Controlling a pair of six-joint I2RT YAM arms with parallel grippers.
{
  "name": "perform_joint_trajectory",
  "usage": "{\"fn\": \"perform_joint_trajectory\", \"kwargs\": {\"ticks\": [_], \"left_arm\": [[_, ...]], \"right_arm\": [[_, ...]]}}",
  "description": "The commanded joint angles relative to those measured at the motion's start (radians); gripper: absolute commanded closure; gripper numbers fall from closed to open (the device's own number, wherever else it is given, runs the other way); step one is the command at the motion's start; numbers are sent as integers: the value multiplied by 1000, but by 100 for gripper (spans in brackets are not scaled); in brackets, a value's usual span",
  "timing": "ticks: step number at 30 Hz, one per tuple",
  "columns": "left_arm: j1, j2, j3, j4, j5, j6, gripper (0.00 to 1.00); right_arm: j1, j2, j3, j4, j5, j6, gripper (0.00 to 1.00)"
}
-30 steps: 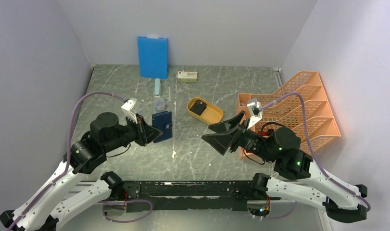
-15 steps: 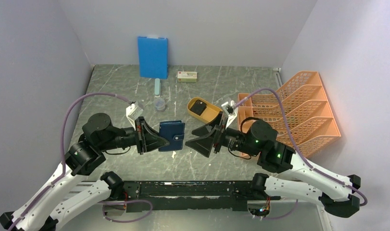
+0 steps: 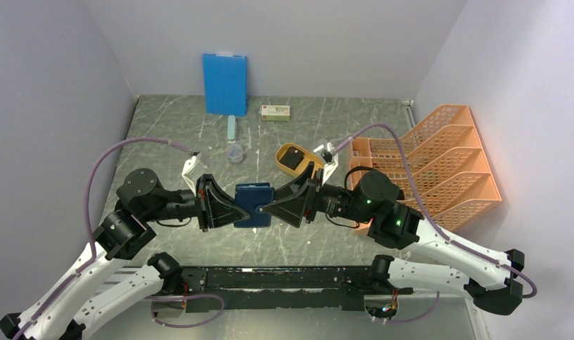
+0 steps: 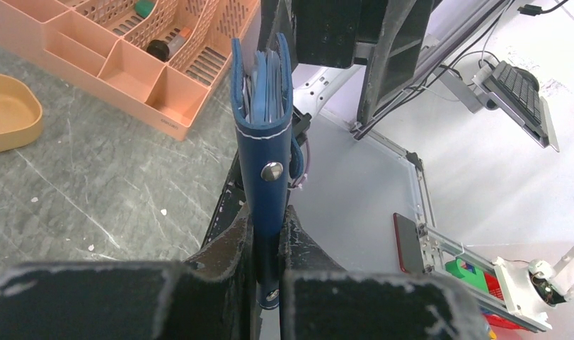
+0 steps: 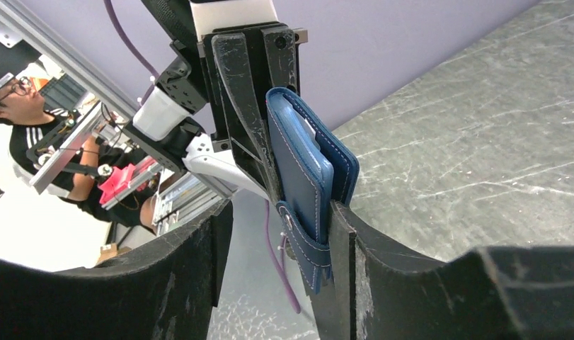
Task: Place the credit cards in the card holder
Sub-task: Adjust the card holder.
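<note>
My left gripper (image 3: 238,210) is shut on the navy card holder (image 3: 254,204) and holds it on edge above the table's middle. In the left wrist view the card holder (image 4: 264,134) stands upright out of the left gripper (image 4: 267,221), with thin grey-blue leaves between its covers. My right gripper (image 3: 267,207) faces it from the right. In the right wrist view the right gripper (image 5: 282,209) is open and straddles the card holder's (image 5: 305,177) end: one finger (image 5: 342,241) touches it, the other stands apart. A dark flat thing (image 3: 293,160) lies in the yellow tray (image 3: 279,156); I cannot tell whether it is credit cards.
An orange file rack (image 3: 439,159) fills the right side. A bright blue board (image 3: 224,83) leans on the back wall, with a small box (image 3: 275,112), a pale green stick (image 3: 231,127) and a clear cup (image 3: 235,152) in front of it.
The left gripper has carried the card holder up and towards the table's front. The right gripper has swung left, come round the holder's end, and its jaws have narrowed.
</note>
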Motion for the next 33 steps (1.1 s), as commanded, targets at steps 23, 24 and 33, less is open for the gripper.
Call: {"fn": "perform_joint_trajectory", "kwargs": {"ticks": [23, 24, 33], "left_arm": [[-1, -11, 10, 328, 362, -114, 95], [-2, -6, 11, 338, 362, -120, 95], [-2, 28, -8, 407, 287, -169, 95]], "right_arm": [[1, -41, 153, -85, -224, -104, 37], [2, -38, 157, -86, -241, -102, 37], [2, 4, 178, -106, -257, -84, 36]]}}
